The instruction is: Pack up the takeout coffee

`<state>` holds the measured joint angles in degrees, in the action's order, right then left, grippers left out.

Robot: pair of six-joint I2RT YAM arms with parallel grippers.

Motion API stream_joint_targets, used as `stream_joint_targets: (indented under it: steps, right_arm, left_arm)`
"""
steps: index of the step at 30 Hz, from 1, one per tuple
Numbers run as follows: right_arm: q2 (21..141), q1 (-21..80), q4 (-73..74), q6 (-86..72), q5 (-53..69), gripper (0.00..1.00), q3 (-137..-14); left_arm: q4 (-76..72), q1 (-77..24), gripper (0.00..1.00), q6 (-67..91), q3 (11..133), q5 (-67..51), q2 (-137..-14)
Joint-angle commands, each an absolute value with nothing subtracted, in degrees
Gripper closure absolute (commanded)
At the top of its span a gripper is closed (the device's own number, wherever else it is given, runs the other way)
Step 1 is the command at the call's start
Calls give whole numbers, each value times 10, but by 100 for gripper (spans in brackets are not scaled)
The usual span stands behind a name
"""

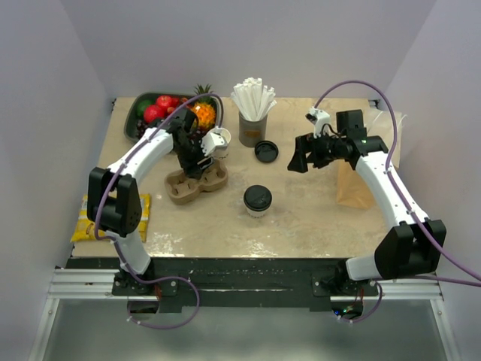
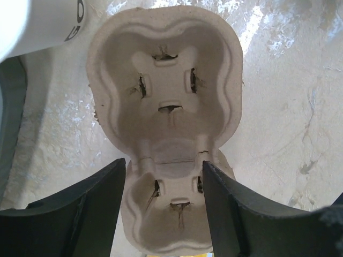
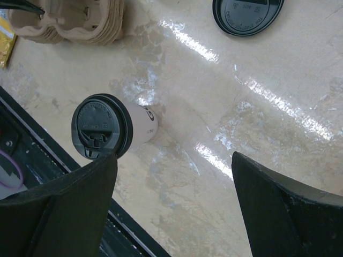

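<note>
The takeout coffee (image 1: 257, 201), a white paper cup with a black lid, stands upright near the table's front middle. In the right wrist view the coffee (image 3: 102, 126) sits just beyond my left finger. My right gripper (image 1: 299, 162) (image 3: 175, 158) hangs open above bare table to the coffee's right, holding nothing. My left gripper (image 1: 197, 167) (image 2: 164, 171) is down over the brown pulp carrier (image 1: 197, 184) (image 2: 163, 96). Its fingers are above the carrier's narrow middle. Both wells are empty.
A lidless white cup (image 1: 219, 141) (image 2: 37, 21) stands right behind the carrier. A loose black lid (image 1: 265, 150) (image 3: 247, 13) lies mid-table by the grey cup of straws (image 1: 253, 120). Fruit tray (image 1: 139, 120) back left, brown paper bag (image 1: 353, 184) right, yellow packet (image 1: 90, 222) front left.
</note>
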<state>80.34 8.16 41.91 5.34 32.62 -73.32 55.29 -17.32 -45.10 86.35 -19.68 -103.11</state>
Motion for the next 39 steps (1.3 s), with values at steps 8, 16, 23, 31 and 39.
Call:
stream_joint_targets:
  steps: [8, 16, 23, 31, 39]
  right_arm:
    - [791, 78, 404, 48, 338, 9, -729]
    - [790, 76, 405, 48, 337, 9, -729]
    - [790, 75, 407, 48, 337, 9, -728]
    - [791, 73, 407, 49, 337, 9, -729]
    - [792, 73, 406, 49, 339, 9, -728]
  left_arm:
    - [534, -177, 36, -465, 836, -195, -1033]
    - [519, -178, 37, -462, 831, -189, -1037]
    - [513, -178, 40, -463, 821, -186, -1039]
    - [515, -183, 40, -461, 819, -190, -1042]
    - [534, -184, 41, -448, 831, -181, -1049]
